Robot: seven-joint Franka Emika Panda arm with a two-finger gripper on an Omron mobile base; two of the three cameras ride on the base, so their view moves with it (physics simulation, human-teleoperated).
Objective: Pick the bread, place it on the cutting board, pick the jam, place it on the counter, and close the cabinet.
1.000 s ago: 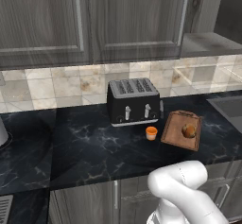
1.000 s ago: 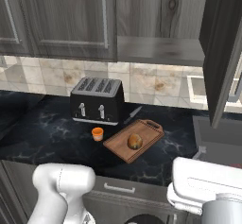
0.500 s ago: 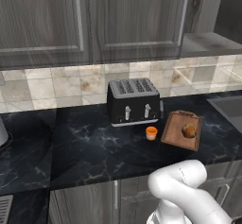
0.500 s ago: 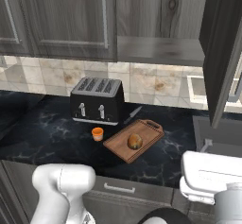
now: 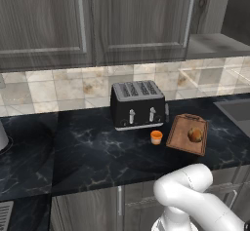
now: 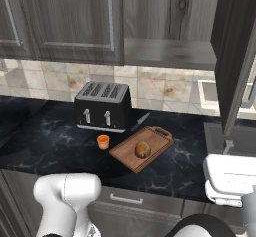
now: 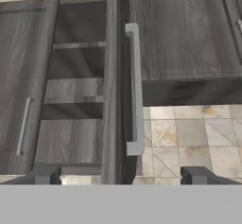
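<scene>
The bread lies on the cutting board, right of the toaster. The orange jam stands on the black marble counter, just left of the board. The cabinet is open, its door swung out at the right. In the hand view that door is seen edge-on with its silver handle, the bare shelves to its left. My gripper is open below the door, some way off, with nothing between its fingertips.
A black toaster stands against the tiled wall behind the jam. Closed cabinet doors hang over the counter's left part. A sink lies at the counter's right end.
In the right base view the white arm part at the lower right has risen a little. The bread, board and jam have not moved.
</scene>
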